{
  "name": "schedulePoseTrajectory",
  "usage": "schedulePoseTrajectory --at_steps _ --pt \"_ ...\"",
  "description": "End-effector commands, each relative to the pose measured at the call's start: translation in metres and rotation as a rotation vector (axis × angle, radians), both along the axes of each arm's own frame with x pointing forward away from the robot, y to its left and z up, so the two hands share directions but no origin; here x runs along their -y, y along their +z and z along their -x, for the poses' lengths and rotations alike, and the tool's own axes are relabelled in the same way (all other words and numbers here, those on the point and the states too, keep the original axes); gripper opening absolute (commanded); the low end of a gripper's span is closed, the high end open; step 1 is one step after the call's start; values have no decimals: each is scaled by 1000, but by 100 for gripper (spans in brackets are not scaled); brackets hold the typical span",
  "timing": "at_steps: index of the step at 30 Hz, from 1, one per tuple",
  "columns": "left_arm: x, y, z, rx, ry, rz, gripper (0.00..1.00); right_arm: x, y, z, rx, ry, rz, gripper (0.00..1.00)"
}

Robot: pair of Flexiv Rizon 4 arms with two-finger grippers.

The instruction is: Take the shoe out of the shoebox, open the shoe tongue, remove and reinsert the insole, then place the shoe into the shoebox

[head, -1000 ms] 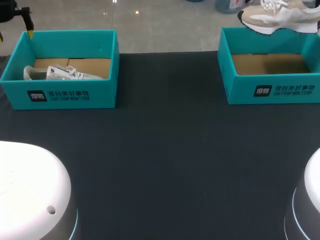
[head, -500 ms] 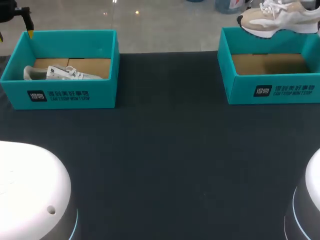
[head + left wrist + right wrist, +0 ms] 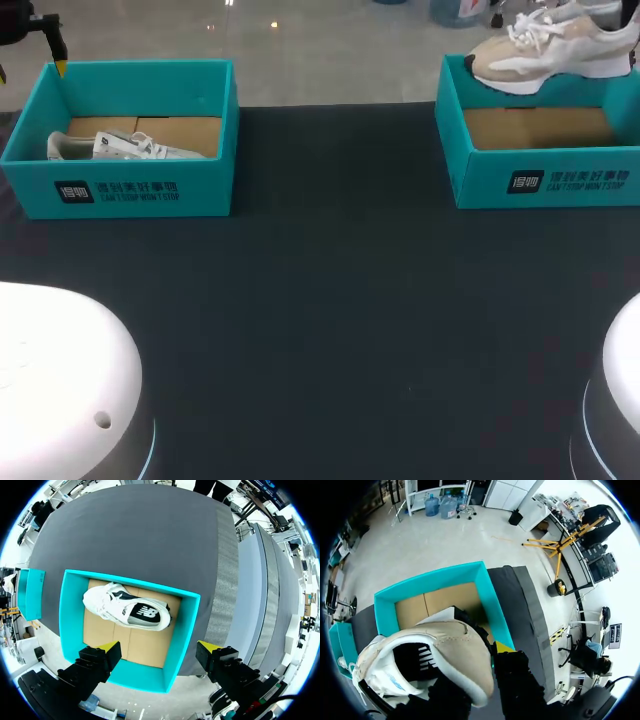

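Note:
A beige and white sneaker (image 3: 548,52) hangs just over the back of the right teal shoebox (image 3: 540,180), toe pointing left. In the right wrist view my right gripper (image 3: 481,666) is shut on the heel of this sneaker (image 3: 440,652), above that shoebox (image 3: 432,577) and its bare cardboard floor. A white sneaker (image 3: 125,147) lies in the left teal shoebox (image 3: 130,190). My left gripper (image 3: 159,649) stands open high above that box's far-left corner, nothing between its fingers; the white sneaker (image 3: 127,612) lies on its sole below. Both left fingertips show at the head view's corner.
The dark tablecloth (image 3: 330,300) stretches between and in front of the two boxes. The white bases of my arms (image 3: 60,390) sit at the near corners.
The beige sneaker has come down and a little to the left, closer to the right shoebox's rim. The left gripper has stayed where it was.

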State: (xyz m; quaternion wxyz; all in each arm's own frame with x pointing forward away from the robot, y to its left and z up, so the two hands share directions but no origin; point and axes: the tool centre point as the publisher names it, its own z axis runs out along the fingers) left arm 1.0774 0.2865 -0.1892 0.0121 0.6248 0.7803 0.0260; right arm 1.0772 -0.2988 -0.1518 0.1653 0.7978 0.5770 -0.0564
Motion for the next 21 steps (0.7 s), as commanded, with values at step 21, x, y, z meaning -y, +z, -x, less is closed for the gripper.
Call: schedulePoseTrajectory --at_steps 21 --pt "0 0 1 1 0 -3 100 -105 -10 157 31 74 19 0"
